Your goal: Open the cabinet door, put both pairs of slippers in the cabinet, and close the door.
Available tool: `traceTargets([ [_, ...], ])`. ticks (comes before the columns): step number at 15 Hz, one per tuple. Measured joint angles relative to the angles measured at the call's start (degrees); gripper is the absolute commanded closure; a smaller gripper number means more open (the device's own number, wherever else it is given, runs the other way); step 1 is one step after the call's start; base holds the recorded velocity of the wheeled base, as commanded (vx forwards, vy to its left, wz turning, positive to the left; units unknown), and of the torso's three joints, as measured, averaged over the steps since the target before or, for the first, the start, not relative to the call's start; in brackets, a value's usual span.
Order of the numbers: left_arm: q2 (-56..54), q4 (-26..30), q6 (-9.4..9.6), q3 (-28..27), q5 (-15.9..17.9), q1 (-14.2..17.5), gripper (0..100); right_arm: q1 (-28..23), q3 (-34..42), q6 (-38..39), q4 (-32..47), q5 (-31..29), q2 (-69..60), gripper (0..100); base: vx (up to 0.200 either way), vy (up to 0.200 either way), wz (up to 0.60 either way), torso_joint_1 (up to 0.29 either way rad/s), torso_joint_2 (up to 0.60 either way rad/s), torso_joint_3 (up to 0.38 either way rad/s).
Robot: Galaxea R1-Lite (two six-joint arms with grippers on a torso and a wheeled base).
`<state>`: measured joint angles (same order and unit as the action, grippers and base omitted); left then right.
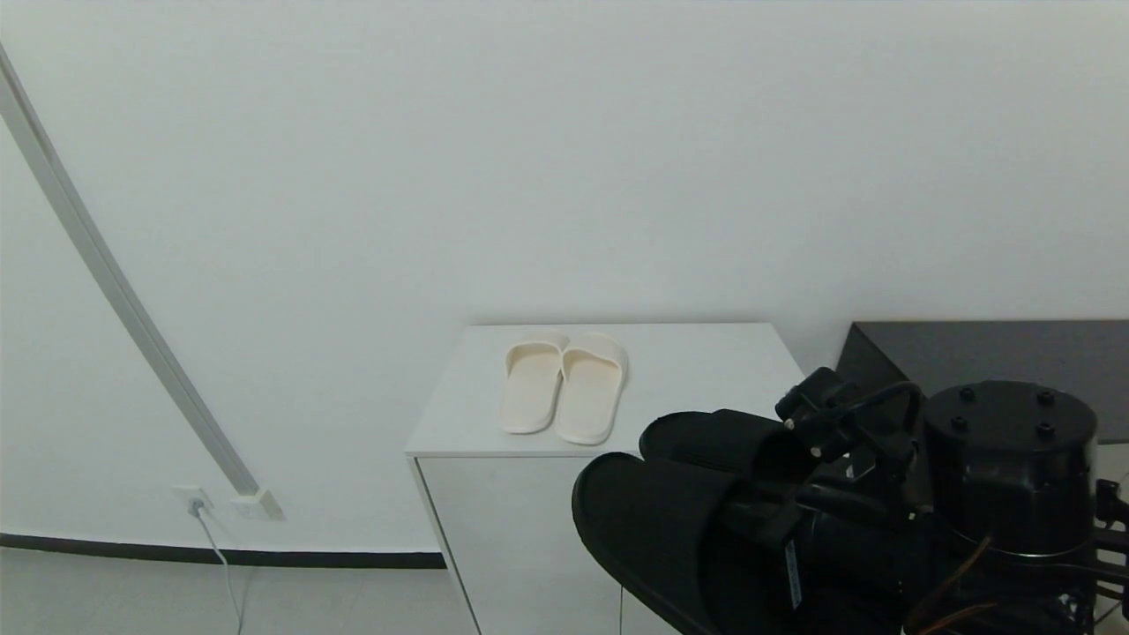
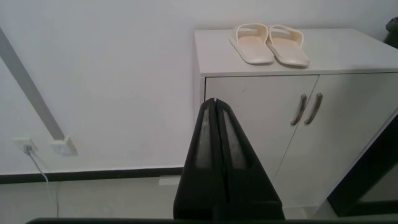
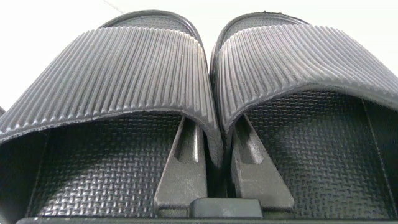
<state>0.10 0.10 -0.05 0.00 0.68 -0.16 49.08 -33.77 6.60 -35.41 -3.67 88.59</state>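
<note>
Nothing written, numbered or signed can be read here. A narrow pale label [image 1: 794,573] stands on the right arm [image 1: 873,538] at the near right, just behind the black slippers [image 1: 670,520], but its print is too small to make out.
</note>
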Motion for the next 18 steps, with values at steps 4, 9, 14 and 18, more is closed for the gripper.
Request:
traceTargets([
  [4,0.0,0.0,0.0,0.0,0.0,0.0,100,0.5,0.8,0.0,0.0,0.0,0.0,100,0.0,0.0,0.0,-0.143,0.33,0.172],
  [9,0.0,0.0,0.02,0.0,0.1,0.0,0,1.0,1.3,0.0,-0.1,-0.1,0.0,100,0.0,0.0,0.0,-0.158,0.36,0.197],
  [14,0.0,0.0,0.27,0.0,0.1,0.0,0,1.2,2.0,-0.1,-0.1,-0.1,-0.7,100,0.0,0.0,0.0,-0.162,0.37,0.209],
  [18,0.0,0.0,0.27,0.0,0.5,0.0,0,1.3,2.4,-0.5,0.0,-0.2,-0.9,100,0.0,0.0,0.0,-0.204,0.49,0.273],
])
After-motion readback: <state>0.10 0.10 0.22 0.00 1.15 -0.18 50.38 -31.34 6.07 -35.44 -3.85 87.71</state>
